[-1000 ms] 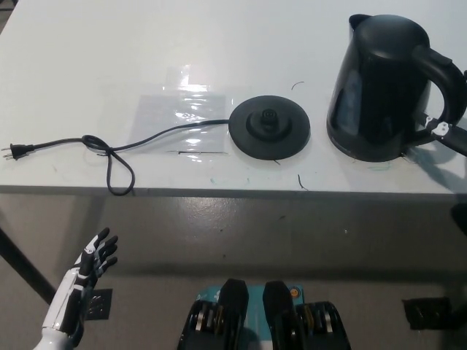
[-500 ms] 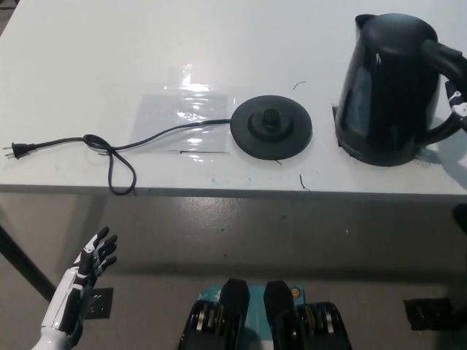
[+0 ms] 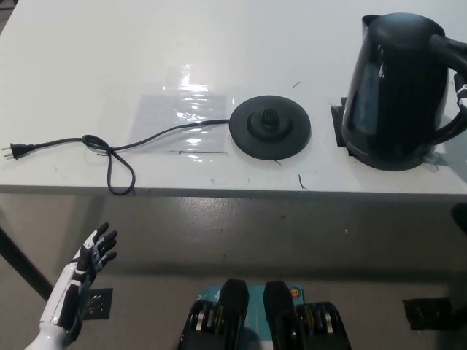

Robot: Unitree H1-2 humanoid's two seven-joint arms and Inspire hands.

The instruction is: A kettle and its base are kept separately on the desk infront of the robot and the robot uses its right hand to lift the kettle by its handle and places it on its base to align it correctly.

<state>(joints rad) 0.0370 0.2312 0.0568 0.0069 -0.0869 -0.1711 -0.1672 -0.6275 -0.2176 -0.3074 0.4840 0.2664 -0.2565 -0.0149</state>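
The black kettle [image 3: 398, 91] is at the table's right, its spout turned to the far left and its handle reaching the picture's right edge. My black right hand [image 3: 460, 95] shows only as a sliver at that edge, shut on the handle. The kettle looks slightly raised, with its bottom at the near side. The round black base [image 3: 270, 127] lies flat in the middle of the white table [image 3: 87, 58], a clear gap left of the kettle. My white left hand [image 3: 79, 277] hangs open at the lower left, below the table's front edge.
The base's black cord [image 3: 146, 136] runs left, loops near the front edge and ends in a plug [image 3: 16, 151]. A shiny clear patch [image 3: 186, 117] lies left of the base. A dark mark [image 3: 338, 120] shows on the table beside the kettle.
The kettle has shifted to the right and looks larger, as if lifted off the table, uncovering a dark mark at its left. The left hand has barely moved.
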